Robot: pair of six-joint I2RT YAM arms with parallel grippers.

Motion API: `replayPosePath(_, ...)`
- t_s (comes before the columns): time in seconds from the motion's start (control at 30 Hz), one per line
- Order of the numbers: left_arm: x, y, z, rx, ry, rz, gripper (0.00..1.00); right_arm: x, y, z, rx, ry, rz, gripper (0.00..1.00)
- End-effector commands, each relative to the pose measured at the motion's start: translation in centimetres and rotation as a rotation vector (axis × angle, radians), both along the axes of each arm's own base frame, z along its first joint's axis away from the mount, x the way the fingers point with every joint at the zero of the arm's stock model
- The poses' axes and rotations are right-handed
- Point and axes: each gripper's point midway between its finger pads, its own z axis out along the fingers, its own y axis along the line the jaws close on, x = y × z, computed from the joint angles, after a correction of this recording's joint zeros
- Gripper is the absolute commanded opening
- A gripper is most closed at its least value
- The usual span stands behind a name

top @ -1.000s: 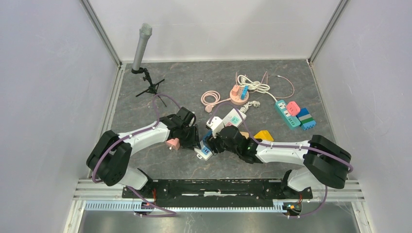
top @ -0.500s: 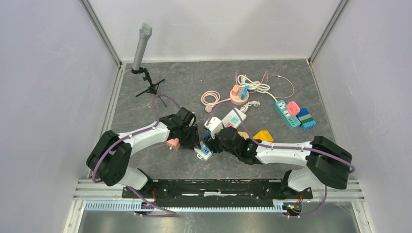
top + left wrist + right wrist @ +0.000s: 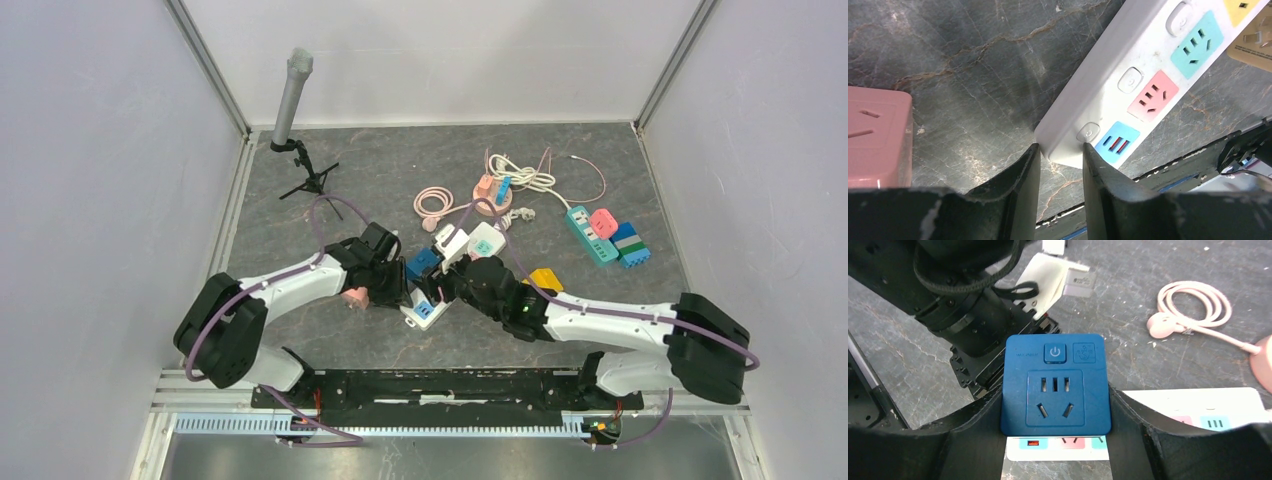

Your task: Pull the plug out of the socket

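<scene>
plug looks free, but both grips are thin

the right end effector holds the blue plug by its smooth side faces, jaws spread wide around it, above the white power strip. its prongs are hidden, so i judge it clear of the socket rather than see it. the left end effector is pinched narrow on the strip's end, pinning it to the counter. the plug could slide out of that flat-sided hold and drop onto the strip. the strip could pivot out of its end grip if a prong drags. the wrists sit just beside each other, so a sideways carry may knock the left arm or the pink cube.
</scene>
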Motion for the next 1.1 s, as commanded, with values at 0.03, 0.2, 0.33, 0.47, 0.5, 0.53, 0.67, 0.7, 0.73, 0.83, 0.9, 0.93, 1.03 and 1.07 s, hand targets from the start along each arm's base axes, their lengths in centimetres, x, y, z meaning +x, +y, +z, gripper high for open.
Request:
replayPosePath(0.03,-1.7,4.1,-2.5,0.202,0.016,0.016,0.31,1.9,-1.6,6.8,0.14,-0.102,-0.129,0.0)
replayPosePath(0.2,2.0,0.5,4.8,0.031,-0.151,-0.028,0.36,2.5,-4.1,7.3,0.194,-0.071,-0.254,0.0)
replayPosePath(0.33,4.8,0.9,10.3,0.043,-0.309,0.005,0.42,2.7,-4.7,7.5,0.205,-0.058,-0.281,0.0)
replayPosePath(0.47,6.5,5.0,14.0,0.189,-0.452,0.141,0.45,2.9,-3.2,7.4,0.181,-0.04,-0.237,0.0)
replayPosePath(0.5,6.7,6.1,14.8,0.223,-0.486,0.181,0.46,3.0,-2.4,7.4,0.176,-0.033,-0.216,0.0)
replayPosePath(0.53,6.6,7.2,15.6,0.248,-0.512,0.217,0.47,3.0,-1.5,7.3,0.173,-0.025,-0.191,0.0)
replayPosePath(0.67,6.1,10.8,18.5,0.298,-0.62,0.361,0.59,3.3,2.2,6.8,0.166,0.018,-0.087,0.0)
replayPosePath(0.7,5.8,11.6,19.3,0.292,-0.649,0.39,0.64,3.2,3.5,6.6,0.168,0.026,-0.035,0.02)
replayPosePath(0.73,5.5,12.3,20.1,0.284,-0.68,0.415,0.68,3.4,4.4,6.6,0.18,0.034,-0.009,0.03)
replayPosePath(0.83,4.7,13.9,21.9,0.253,-0.756,0.472,0.8,4.5,6.4,5.4,0.203,0.084,0.03,0.06)
replayPosePath(0.9,3.9,14.8,23.0,0.225,-0.799,0.501,0.87,5.0,7.7,4.4,0.221,0.129,0.061,0.08)
replayPosePath(0.93,3.7,15.0,23.5,0.208,-0.815,0.512,0.98,5.2,8.2,3.6,0.223,0.15,0.081,0.09)
replayPosePath(1.03,2.8,15.6,24.8,0.139,-0.849,0.555,1.0,4.5,11.0,1.4,0.203,0.211,0.245,0.11)
replayPosePath(1.07,2.7,15.6,25.0,0.12,-0.856,0.568,1.0,4.6,11.6,0.8,0.184,0.235,0.256,0.11)
